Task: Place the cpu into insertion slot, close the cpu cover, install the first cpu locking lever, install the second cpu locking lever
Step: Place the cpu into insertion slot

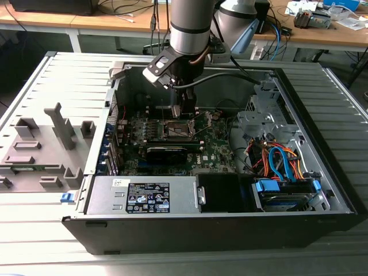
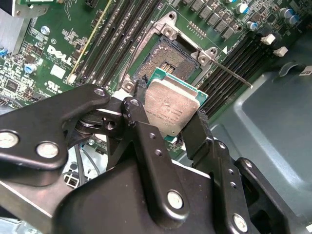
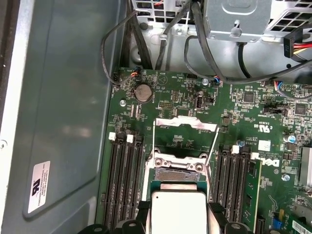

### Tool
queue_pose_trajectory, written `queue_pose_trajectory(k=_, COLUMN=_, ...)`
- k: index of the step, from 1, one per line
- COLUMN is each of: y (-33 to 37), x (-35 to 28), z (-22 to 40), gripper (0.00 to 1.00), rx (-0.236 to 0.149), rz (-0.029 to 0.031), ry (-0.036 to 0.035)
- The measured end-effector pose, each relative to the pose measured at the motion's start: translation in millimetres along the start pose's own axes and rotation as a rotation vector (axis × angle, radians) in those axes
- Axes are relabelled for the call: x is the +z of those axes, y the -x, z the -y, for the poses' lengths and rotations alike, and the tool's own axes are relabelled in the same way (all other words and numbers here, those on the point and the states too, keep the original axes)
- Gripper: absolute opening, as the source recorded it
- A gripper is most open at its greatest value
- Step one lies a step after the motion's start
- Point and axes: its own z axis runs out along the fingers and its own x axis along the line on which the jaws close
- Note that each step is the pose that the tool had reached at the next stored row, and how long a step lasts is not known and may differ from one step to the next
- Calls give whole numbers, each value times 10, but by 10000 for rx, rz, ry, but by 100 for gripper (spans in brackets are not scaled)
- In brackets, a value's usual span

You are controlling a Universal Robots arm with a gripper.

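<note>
My gripper (image 1: 185,110) hangs inside the open computer case, just above the insertion slot (image 1: 177,130) on the green motherboard. It is shut on the cpu (image 2: 170,109), a square silver-topped chip with a green edge, clamped between two black fingers (image 2: 142,97). In both wrist views the cpu (image 3: 178,212) hovers a little short of the insertion slot (image 3: 178,169), tilted and not seated. The slot (image 2: 168,61) lies open with its dark contact field showing. The cpu cover (image 3: 185,124) is swung back, and thin locking levers (image 3: 213,144) (image 2: 236,77) stand released beside it.
Black memory slots (image 3: 124,180) flank the socket on both sides. A long black card (image 1: 167,153) lies in front of the slot. The power supply (image 1: 144,196), a drive cage with coloured cables (image 1: 282,164) and the case walls hem the board in. Grey fixtures (image 1: 40,149) sit outside.
</note>
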Motion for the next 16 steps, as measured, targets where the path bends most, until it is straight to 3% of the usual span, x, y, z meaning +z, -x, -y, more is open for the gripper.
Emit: queue_pose_trajectory(k=16, y=0, x=11, z=0, gripper=55, rx=586, rz=14, ry=8)
